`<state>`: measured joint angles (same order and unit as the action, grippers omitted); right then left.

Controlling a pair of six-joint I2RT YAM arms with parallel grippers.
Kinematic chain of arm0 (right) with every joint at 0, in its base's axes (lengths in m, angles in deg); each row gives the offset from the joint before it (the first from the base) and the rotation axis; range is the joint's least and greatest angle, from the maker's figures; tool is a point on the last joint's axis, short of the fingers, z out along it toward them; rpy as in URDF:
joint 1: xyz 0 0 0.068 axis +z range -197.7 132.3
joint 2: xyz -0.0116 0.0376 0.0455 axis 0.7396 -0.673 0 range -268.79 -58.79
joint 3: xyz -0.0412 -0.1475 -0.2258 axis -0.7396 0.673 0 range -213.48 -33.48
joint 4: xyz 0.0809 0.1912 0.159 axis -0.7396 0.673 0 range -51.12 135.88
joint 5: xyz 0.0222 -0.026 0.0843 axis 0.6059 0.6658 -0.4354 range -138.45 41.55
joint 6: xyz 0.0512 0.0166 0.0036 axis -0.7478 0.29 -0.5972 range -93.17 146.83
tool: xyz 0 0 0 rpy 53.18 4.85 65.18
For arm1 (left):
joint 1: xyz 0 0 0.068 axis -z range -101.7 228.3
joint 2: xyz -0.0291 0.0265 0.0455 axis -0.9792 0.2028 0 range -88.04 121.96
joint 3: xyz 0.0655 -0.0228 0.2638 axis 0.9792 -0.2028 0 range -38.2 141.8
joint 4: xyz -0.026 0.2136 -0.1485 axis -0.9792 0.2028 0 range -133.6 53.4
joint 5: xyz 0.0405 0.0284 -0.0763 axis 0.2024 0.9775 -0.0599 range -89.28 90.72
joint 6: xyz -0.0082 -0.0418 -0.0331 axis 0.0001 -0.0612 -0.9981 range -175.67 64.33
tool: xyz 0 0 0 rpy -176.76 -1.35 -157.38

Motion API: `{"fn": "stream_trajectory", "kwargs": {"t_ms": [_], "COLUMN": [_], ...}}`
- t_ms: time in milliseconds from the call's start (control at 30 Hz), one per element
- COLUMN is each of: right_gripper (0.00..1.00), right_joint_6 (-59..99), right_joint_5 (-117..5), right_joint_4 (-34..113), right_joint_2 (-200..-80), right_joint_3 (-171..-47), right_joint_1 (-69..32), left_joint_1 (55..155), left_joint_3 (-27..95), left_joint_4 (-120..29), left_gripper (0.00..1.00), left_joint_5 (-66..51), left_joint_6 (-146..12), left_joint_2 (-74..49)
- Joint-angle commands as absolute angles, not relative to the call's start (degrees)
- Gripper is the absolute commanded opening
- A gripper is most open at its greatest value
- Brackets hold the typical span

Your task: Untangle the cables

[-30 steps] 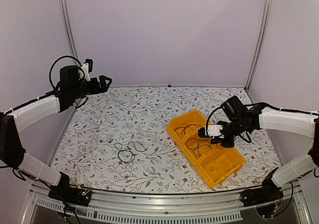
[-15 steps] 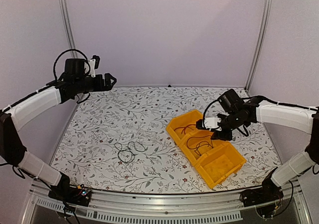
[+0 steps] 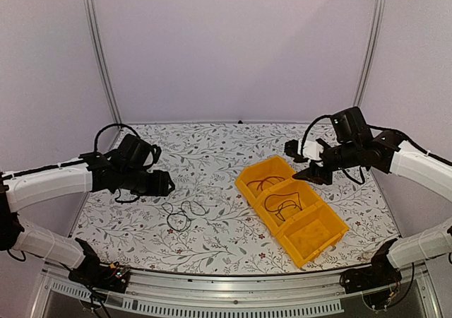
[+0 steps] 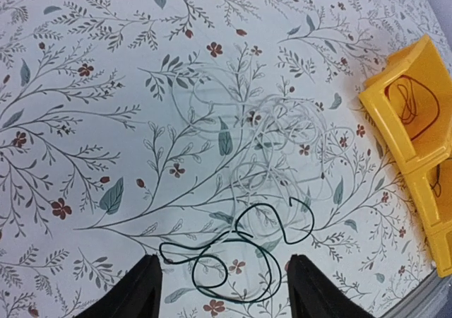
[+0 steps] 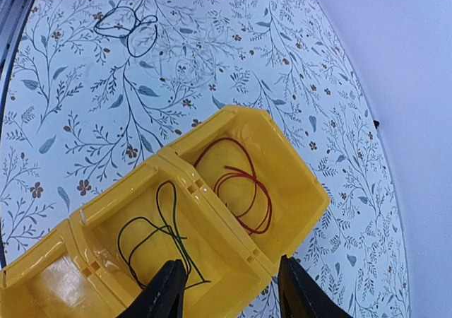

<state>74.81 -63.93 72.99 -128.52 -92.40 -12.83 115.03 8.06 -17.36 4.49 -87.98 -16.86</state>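
Left gripper (image 4: 224, 279) spread, nearer: black cable tangle (image 4: 236, 251) just ahead between jaws, stretched crosswise. Right gripper (image 5: 227, 275) spread, empty, above yellow bins (image 5: 300, 184).

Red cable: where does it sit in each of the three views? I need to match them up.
Top external: red cable right of centre, in the far compartment of the yellow bin.
Left wrist: red cable at the right edge, inside the bin.
Right wrist: red cable near centre, in the bin's right-hand compartment.
Shared landmark: the yellow bin.
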Motion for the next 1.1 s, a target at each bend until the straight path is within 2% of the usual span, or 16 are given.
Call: {"fn": "stream_trajectory", "kwargs": {"t_ms": [0,267,633,700,733,767,900,1067], "right_gripper": [0.48,0.47,0.47,0.48,0.47,0.47,0.46,0.45], "right_joint_6": [67.14,63.76,64.78,64.94,65.04,64.99,64.54,63.37], "right_joint_5": [-74.24,-79.34,-78.21,-78.33,-78.26,-78.25,-79.32,-81.73], "right_joint_4": [58.51,53.98,53.37,53.38,53.34,53.46,53.48,57.51], "right_joint_2": [-129.97,-133.58,-132.44,-132.53,-132.66,-132.76,-133.14,-134.53], "right_joint_3": [-88.73,-83.25,-81.31,-81.13,-81.19,-81.35,-82.05,-90.08], "right_joint_1": [-12.45,-12.45,-12.45,-12.45,-12.48,-12.46,-12.45,-12.45], "left_joint_1": [117.98,118.27,119.11,119.11,119.1,119.16,119.38,119.59], "left_joint_3": [5.77,4.55,6.61,6.98,7.34,7.71,10.31,16.78], "left_joint_4": [-15.8,-18.14,-22.76,-23.83,-24.08,-24.13,-22.89,-20.21], "left_gripper": [0.58,0.51,0.49,0.42,0.35,0.22,0.02,0.0], "left_joint_5": [7.13,3.32,1.16,1.16,1.44,1.99,5.98,7.64], "left_joint_6": [-97.9,-99.83,-98.63,-97.8,-97.51,-97.38,-95.86,-88.25], "left_joint_2": [-17.8,-13.43,-2.68,-1.52,-0.95,-0.99,-4.74,-12.66]}}
